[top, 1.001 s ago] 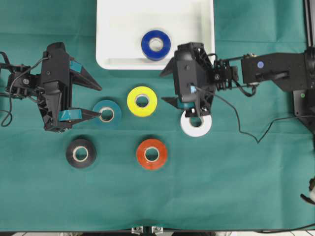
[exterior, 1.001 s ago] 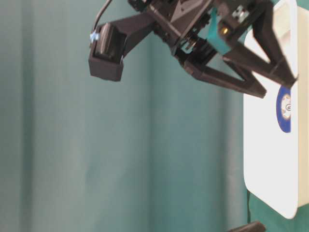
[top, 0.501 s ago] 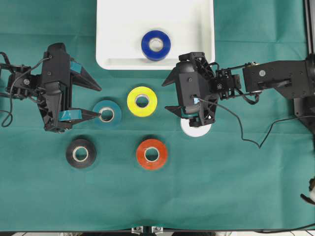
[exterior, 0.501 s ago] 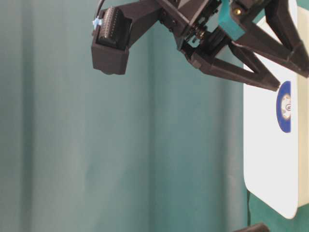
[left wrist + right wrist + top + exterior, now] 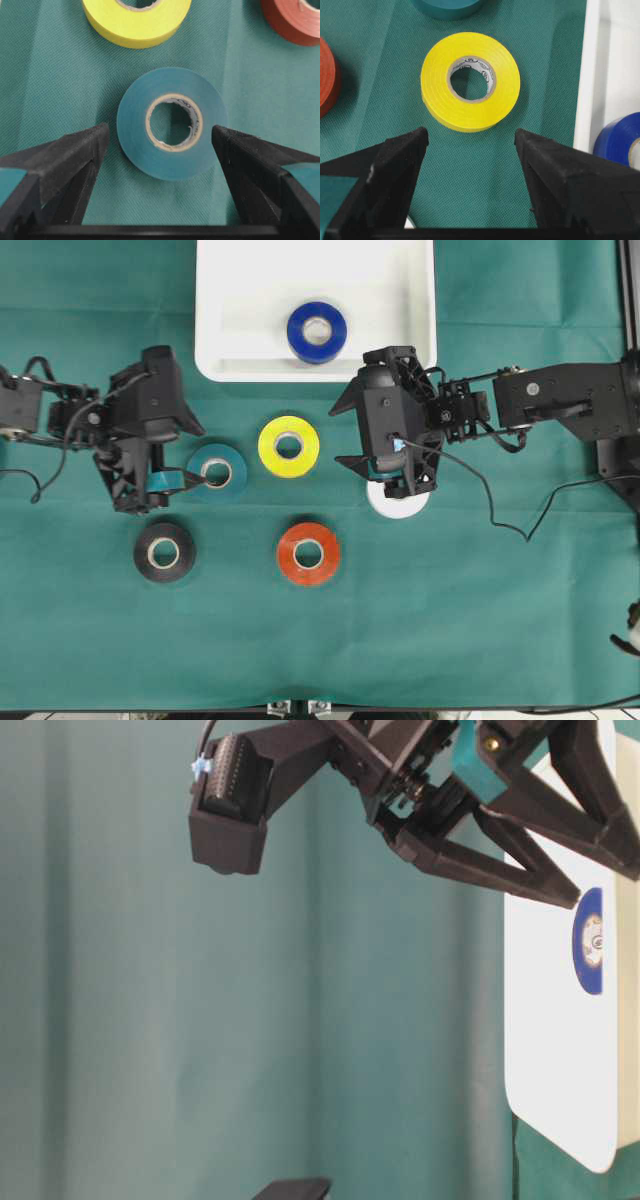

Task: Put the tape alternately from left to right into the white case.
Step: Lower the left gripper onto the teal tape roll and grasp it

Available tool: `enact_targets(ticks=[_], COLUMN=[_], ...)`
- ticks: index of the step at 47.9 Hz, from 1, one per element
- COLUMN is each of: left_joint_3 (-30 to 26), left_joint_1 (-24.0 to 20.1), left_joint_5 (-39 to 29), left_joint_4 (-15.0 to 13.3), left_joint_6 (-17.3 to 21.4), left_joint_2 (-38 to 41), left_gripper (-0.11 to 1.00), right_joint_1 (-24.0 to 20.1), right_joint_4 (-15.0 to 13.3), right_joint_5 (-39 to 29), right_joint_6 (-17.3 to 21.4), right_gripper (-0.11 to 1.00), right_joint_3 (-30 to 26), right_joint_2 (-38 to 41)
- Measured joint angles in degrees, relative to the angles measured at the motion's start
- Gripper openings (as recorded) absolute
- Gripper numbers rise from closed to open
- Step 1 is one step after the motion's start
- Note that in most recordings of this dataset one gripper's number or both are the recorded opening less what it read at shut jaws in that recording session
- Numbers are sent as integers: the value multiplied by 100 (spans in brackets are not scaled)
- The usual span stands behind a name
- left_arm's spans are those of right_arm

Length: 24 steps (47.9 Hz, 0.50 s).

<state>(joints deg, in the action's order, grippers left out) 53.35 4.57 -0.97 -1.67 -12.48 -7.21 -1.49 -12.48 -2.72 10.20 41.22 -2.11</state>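
- reaching for teal roll [image 5: 171,123], left gripper [image 5: 160,142] wide, fingers flanking it at 9 and 3, nothing held.
- right gripper [image 5: 470,150] wide, empty.
- blue roll [image 5: 317,331] already in white case [image 5: 230,300], 12 o'clock.
- next, likely: lower, pinch, lift.

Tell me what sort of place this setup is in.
Most likely a robotics lab test bench: two black robot arms with loose cabling work over a green cloth, with coloured tape rolls like the yellow roll laid out beside a white case.
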Motion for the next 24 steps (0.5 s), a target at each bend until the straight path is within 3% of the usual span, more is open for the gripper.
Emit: enact_targets(ticks=[24], left_joint_3=[-396], left_joint_1=[-193], left_joint_5=[-396], left_joint_4=[0], left_joint_6=[0], left_joint_2=[844], left_gripper=[62], right_joint_1=[0], right_joint_4=[0], right_joint_5=[0], right_joint_6=[0], right_gripper=[78], right_joint_3=[9], right_joint_2=[0])
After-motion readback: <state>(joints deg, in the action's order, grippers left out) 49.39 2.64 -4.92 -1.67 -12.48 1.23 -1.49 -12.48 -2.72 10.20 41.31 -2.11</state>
